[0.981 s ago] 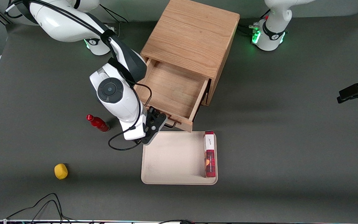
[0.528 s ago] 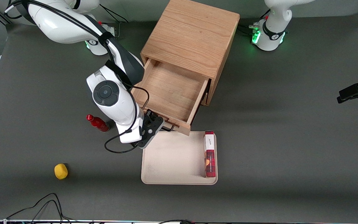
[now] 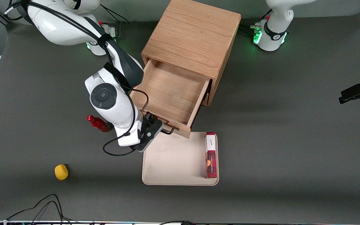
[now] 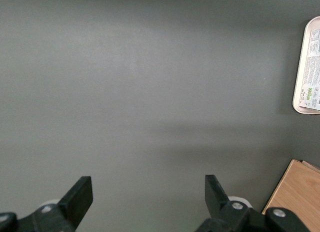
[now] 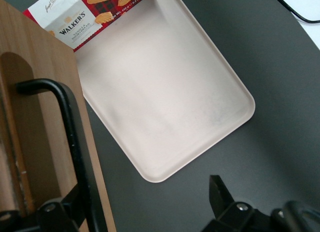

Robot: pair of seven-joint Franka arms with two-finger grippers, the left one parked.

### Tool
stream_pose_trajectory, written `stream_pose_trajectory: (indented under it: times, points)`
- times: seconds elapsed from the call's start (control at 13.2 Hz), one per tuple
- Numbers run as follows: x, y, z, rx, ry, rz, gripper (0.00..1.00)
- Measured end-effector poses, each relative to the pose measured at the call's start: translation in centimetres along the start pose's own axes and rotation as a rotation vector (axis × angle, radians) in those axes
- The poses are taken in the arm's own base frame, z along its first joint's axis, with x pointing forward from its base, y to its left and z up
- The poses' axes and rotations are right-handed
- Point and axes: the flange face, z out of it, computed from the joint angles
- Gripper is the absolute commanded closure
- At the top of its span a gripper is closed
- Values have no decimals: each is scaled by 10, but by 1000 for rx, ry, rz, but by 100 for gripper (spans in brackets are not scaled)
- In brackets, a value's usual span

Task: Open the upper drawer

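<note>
- A small yellow lemon-like lump (image 3: 61,172) lies on the dark grey desk (image 3: 292,140) close to its near edge, toward the working arm's end.
- A shallow cream rectangular tray (image 3: 173,162) sits mid-desk, a little farther from the front camera than the lump; a red tartan biscuit box (image 3: 211,154) lies in it along the tray side toward the parked arm.
- A small red bottle (image 3: 98,123) stands upright on the desk, toward the working arm's end, close to the arm's white wrist.
- The black two-finger tool (image 3: 155,123) hangs at the front of the drawer, just above the tray's farther corner. Its fingers are spread, one each side of the black wire handle (image 5: 70,137), and no squeeze on the bar can be seen.
- The upper drawer (image 3: 170,93), a wide shallow light-wood box, stands pulled well out of the oak cabinet (image 3: 192,37); its bare wooden floor shows, and its front edge reaches over the tray's farther rim.
- The cabinet stands near the far edge of the desk, turned at an angle.
</note>
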Motion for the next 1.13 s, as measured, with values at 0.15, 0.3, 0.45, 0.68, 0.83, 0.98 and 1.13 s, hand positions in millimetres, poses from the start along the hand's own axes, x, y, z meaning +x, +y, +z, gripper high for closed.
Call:
stream_pose_trajectory:
  times: [0.15,0.3,0.45,0.68,0.83,0.98,1.13]
  points:
    - [-1,1,0,2,-7,1,0]
    - [-1,1,-1,4,-15,3,0]
    - [-1,1,-2,5,-16,2,0]
    - [1,1,0,12,-26,3,0]
    - [4,-4,1,20,-38,-4,0]
    - [5,-10,-2,29,-54,-1,0]
    - [6,-12,-6,55,-54,15,0]
